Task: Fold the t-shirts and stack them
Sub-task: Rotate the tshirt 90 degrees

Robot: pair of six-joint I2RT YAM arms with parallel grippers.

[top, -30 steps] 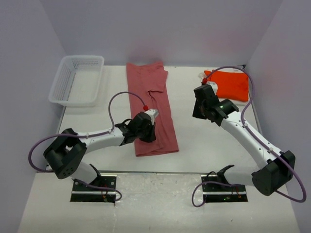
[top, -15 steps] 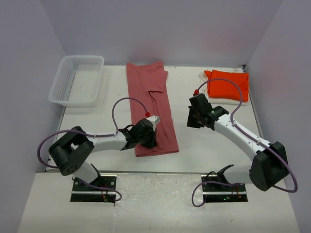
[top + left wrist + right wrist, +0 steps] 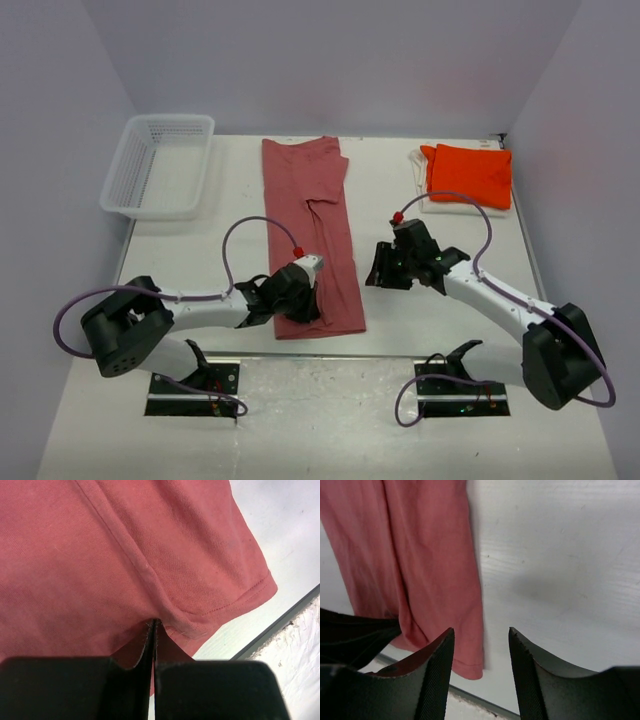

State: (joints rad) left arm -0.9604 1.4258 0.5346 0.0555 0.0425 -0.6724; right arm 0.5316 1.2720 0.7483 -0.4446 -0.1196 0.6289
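Note:
The rose-red t-shirt (image 3: pixel 310 210) lies as a long narrow strip down the middle of the table, its hem close to the near edge. My left gripper (image 3: pixel 300 300) is shut on the shirt's near left part; in the left wrist view the cloth (image 3: pixel 125 555) puckers up into the closed tips (image 3: pixel 154 624). My right gripper (image 3: pixel 378 270) is open and low over bare table just right of the shirt's near right corner (image 3: pixel 470 665), with nothing between its fingers (image 3: pixel 481 630). The orange t-shirt (image 3: pixel 470 175) lies folded at the back right on top of the white t-shirt (image 3: pixel 450 207).
A white mesh basket (image 3: pixel 160 165) stands at the back left. The table's near edge (image 3: pixel 470 695) runs just beyond the shirt's hem. The left arm's dark body (image 3: pixel 350 635) shows at the lower left of the right wrist view.
My right gripper has opened and swung left and nearer, from beside the orange t-shirt to the rose-red shirt's right edge. The left gripper has dragged the shirt's near end toward the table's front.

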